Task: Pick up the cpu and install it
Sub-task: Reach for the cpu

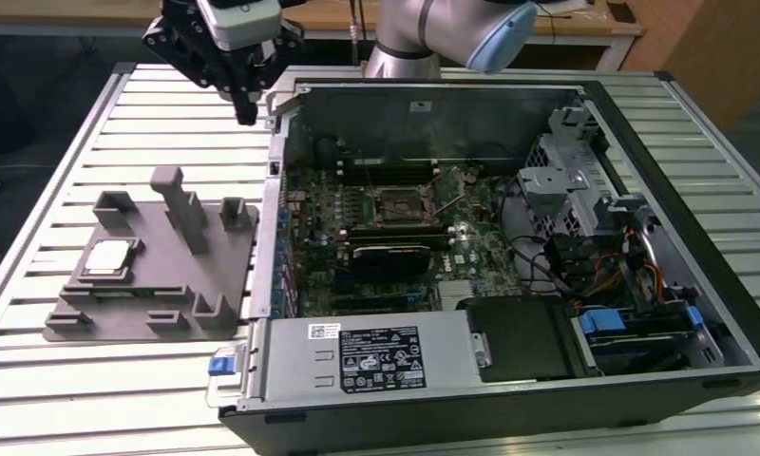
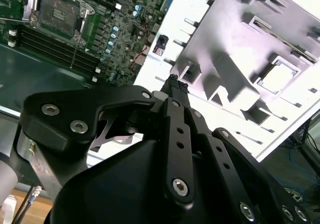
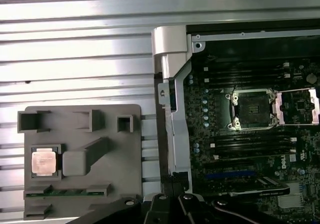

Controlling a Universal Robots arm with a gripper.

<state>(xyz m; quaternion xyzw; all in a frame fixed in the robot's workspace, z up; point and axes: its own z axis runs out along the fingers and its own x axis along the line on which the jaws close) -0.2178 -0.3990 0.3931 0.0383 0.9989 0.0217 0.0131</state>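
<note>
- Cpu (image 1: 110, 258) first, in the exterior view: it lies flat, silvery lid up, in a shallow square pocket of the grey fixture plate (image 1: 152, 318). That puts it at about nine o'clock from the open computer case (image 1: 507, 95), on the slatted table (image 1: 164, 123).
- Same view: the gripper (image 1: 244, 114) hangs near the case's far corner, at roughly one o'clock from the chip and well apart from it. Its fingers are drawn together on nothing.
- The black-framed socket (image 1: 397, 202) sits on the green board inside the case, with no chip in it.
- Second wrist view: the fingers meet at the tip of the gripper (image 2: 172, 81), with nothing between them. Beyond them the cpu (image 2: 279, 77) shows bright in its recess.
- First wrist view: the cpu (image 3: 43, 162) sits square in its pocket, and the socket (image 3: 250, 115) lies uncovered.
- My read on handling: light, thin and stiff, with a smooth metal lid that looks slippery. The underside contacts are probably delicate.
- Best hold, I'd judge, is a gentle pinch on two opposite pale rim edges where the pocket wall leaves room, keeping the chip level.
</note>
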